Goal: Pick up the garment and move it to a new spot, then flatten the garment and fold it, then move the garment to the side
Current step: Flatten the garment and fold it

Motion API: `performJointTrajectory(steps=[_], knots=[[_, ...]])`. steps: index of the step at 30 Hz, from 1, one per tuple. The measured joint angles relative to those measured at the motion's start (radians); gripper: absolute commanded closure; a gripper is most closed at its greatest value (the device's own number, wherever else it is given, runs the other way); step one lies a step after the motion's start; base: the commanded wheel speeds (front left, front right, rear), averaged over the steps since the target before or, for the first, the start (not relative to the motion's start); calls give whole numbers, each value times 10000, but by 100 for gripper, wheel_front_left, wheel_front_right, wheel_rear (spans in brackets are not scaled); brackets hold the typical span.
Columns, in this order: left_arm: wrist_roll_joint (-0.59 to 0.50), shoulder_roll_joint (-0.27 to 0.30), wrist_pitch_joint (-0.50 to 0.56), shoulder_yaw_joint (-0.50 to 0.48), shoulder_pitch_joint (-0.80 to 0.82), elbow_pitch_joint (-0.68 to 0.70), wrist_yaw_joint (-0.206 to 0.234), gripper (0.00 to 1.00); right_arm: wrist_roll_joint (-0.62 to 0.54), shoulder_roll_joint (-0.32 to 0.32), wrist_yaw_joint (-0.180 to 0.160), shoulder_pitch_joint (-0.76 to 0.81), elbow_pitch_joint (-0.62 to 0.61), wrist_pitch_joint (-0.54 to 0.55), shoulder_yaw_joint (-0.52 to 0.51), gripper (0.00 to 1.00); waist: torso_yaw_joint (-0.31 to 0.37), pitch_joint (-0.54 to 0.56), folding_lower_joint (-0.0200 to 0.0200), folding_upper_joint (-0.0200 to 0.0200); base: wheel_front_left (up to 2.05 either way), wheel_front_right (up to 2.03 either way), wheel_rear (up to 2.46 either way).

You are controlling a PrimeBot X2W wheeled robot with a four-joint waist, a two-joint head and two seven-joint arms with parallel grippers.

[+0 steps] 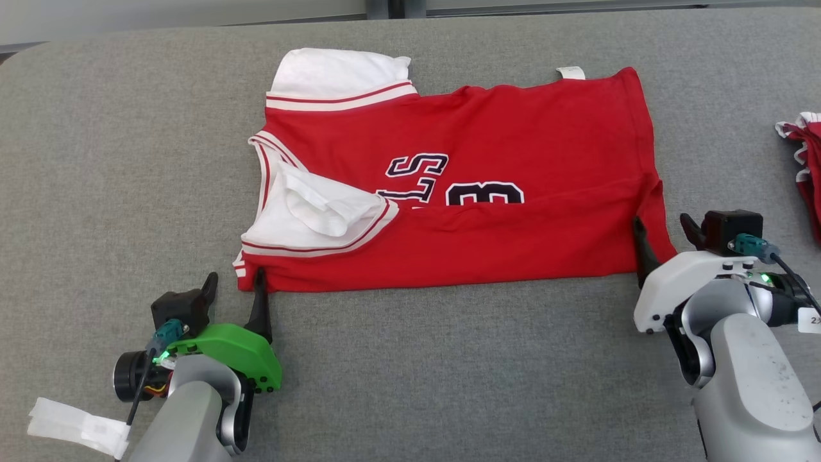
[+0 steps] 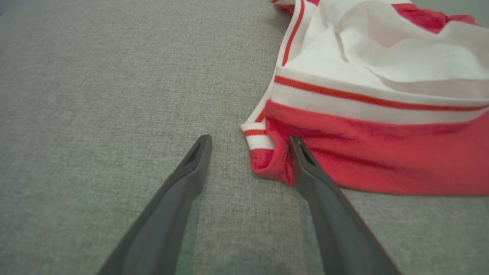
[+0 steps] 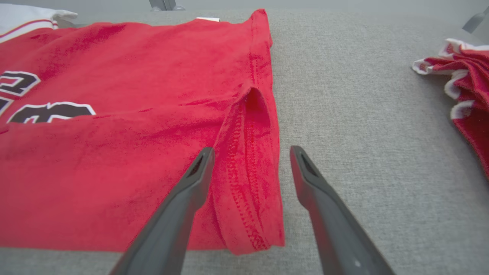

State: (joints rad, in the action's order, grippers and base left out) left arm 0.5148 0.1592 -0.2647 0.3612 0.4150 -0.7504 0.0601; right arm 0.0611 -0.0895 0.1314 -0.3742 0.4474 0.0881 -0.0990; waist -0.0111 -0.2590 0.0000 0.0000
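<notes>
I see my left gripper (image 1: 235, 282) low on the left. Its two dark fingers stand wide open and hold nothing. In its wrist view the near left corner of the garment (image 1: 513, 147) sits between the fingers, and one finger touches the red edge there.

The garment lies flat on the grey table (image 1: 96, 160), in the middle. It is red with white sleeves, and its near part is folded up over the dark letters. A small white tag (image 1: 571, 72) sticks out at its far edge.

My right gripper (image 1: 660, 224) is at the garment's near right corner. Its fingers are wide open too and hold nothing. The red hem lies between them, and one finger sits over the garment.

Far to the right lies another red and white cloth (image 1: 805, 167), well apart from the garment.
</notes>
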Motion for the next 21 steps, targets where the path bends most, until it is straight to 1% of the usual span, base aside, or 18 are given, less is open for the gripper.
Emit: performJointTrajectory(steps=[3,12,21], knots=[[-61,-44,0,-90,-1,10,-27,0,4,134,2,79,-311,-17,176,0,5,-9,0,0,0,0,0],[-163,-157,-6,-211,-4,-217,-173,0,-13,169,2,620,-654,169,491,0,128,47,0,0,0,0,0],[-182,-219,-23,-291,168,-669,-263,0,-228,142,2,628,-485,299,502,0,270,61,0,0,0,0,0]])
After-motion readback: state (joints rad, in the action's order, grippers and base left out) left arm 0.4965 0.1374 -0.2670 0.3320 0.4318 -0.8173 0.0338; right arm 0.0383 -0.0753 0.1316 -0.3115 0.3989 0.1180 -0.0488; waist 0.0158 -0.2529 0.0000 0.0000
